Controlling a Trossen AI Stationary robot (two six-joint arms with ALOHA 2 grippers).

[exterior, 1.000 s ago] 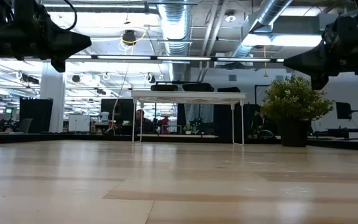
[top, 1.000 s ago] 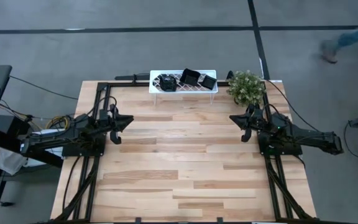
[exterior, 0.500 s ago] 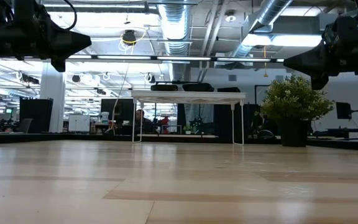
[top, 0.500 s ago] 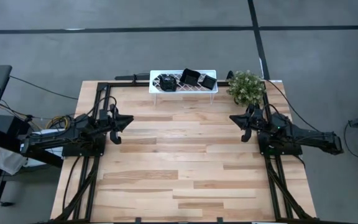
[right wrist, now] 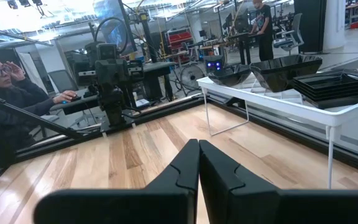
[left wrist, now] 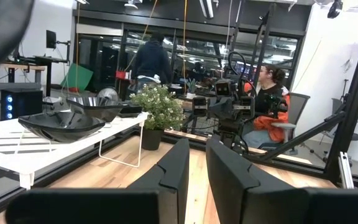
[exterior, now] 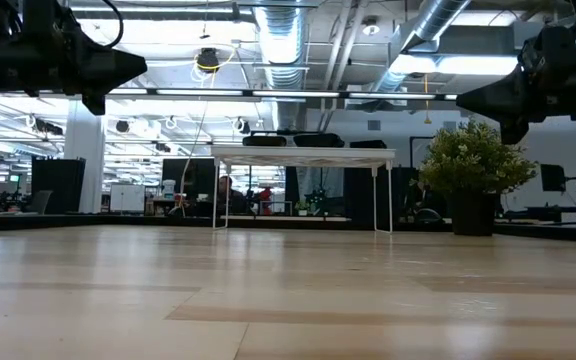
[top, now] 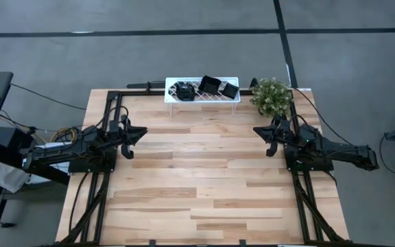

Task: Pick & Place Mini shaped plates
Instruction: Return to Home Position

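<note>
Glossy black mini shaped plates (top: pixel 182 90) (top: pixel 209 85) (top: pixel 230 90) rest on a white lattice rack (top: pixel 202 100) at the middle of the table's far edge. The left wrist view shows the plates (left wrist: pixel 61 127) (left wrist: pixel 96 109), and the right wrist view shows them from the other side (right wrist: pixel 284 67) (right wrist: pixel 335 84). My left gripper (top: pixel 141 133) (left wrist: pixel 197 148) hovers level over the table's left side, its fingers a narrow gap apart with nothing between them. My right gripper (top: pixel 258 130) (right wrist: pixel 199 146) hovers level over the right side, shut and empty. Both stand well short of the rack.
A small potted plant (top: pixel 271 96) stands at the far right corner, beside the rack and just beyond my right gripper. A black frame rail (top: pixel 115 103) runs along the table's edges. The wooden tabletop (top: pixel 204 171) lies between the arms. People sit beyond the table in the wrist views.
Both arms have kept still. A person walking on the floor beyond the table's far right corner has left the high view.
</note>
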